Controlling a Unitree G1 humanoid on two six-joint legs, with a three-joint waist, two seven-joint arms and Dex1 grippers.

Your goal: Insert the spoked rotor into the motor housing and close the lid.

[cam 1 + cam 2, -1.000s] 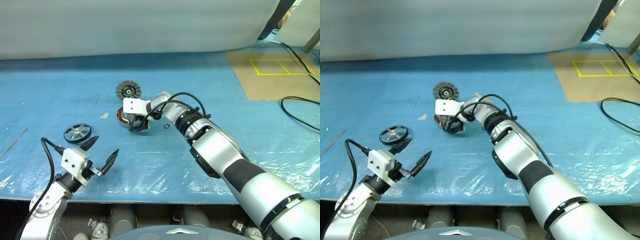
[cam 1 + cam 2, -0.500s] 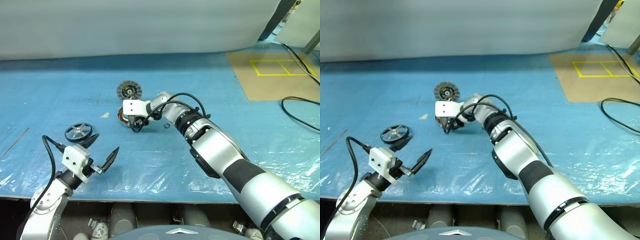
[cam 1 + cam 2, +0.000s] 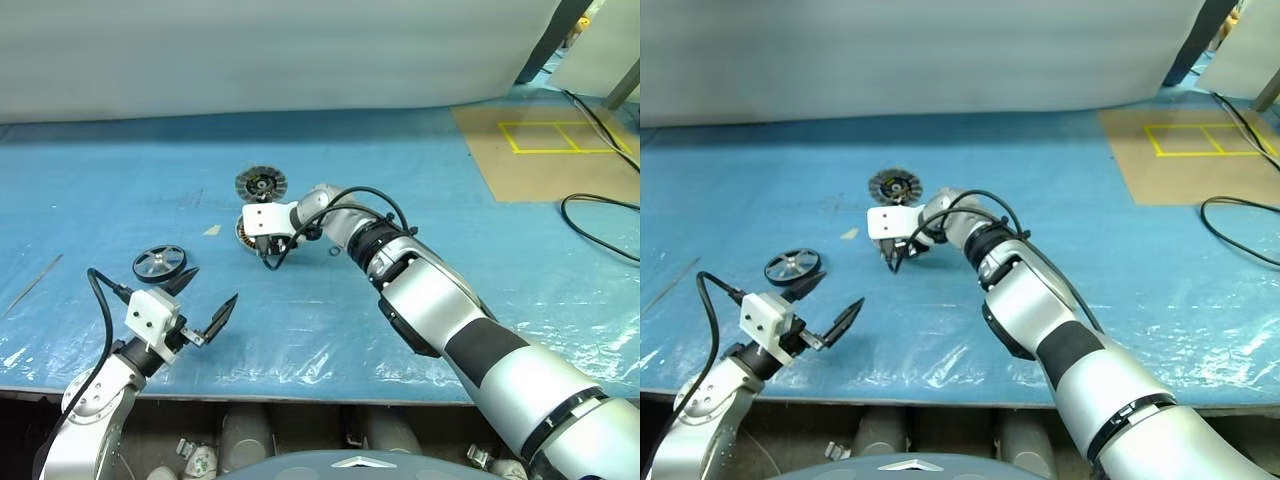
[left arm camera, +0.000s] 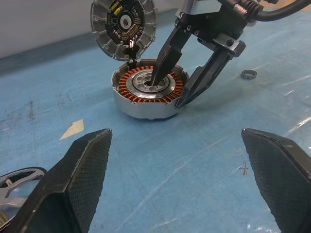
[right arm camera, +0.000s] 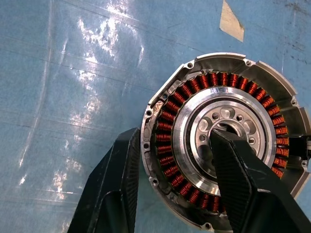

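None of the assembly is done: the spoked rotor (image 3: 159,264) lies apart, the lid (image 3: 261,184) off; right end effector (image 4: 176,90) pinches the motor housing (image 4: 149,92) wall, left end effector (image 3: 200,306) gapes empty.

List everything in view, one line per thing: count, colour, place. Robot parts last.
motor housing: one, silver with copper-orange windings, mid-sheet, open.
lid: one, grey ribbed, propped up just behind the housing.
spoked rotor: one, silver with dark rim, flat near the left gripper.
small ring: one, dark, beside the housing.
tape scrap: one, pale, near the housing.
plastic sheet: one, blue, covering the surface.
cable: one, black, far right.
yellow outline: one, on the brown floor patch.
left gripper: black fingers, open, holding nothing.
right gripper: one finger in the housing centre, one outside its wall.
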